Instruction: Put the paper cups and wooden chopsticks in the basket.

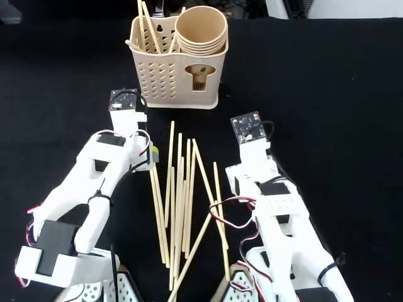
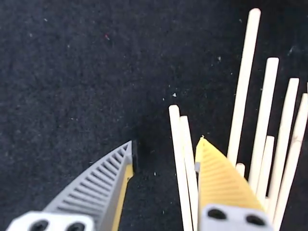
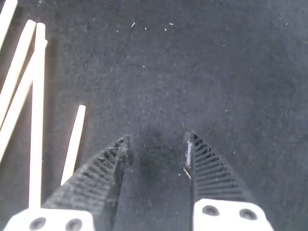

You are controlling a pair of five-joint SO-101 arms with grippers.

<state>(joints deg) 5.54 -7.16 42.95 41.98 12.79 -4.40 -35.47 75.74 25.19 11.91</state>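
A cream slotted basket [image 1: 170, 78] stands at the back of the table with a stack of paper cups [image 1: 201, 31] and a few wooden chopsticks [image 1: 148, 28] inside it. Several loose chopsticks [image 1: 179, 201] lie scattered on the black cloth between the two arms. My left gripper [image 2: 166, 149] is open low over the cloth, with two chopsticks [image 2: 182, 163] lying between its fingers beside the yellow finger [image 2: 219, 178]. My right gripper [image 3: 156, 139] is open over bare cloth, with chopstick ends [image 3: 72, 144] just off to one side.
Black cloth [image 1: 334, 94] covers the whole table. The left arm [image 1: 94, 189] and right arm [image 1: 277, 214] flank the chopstick pile. Open cloth lies to either side of the basket.
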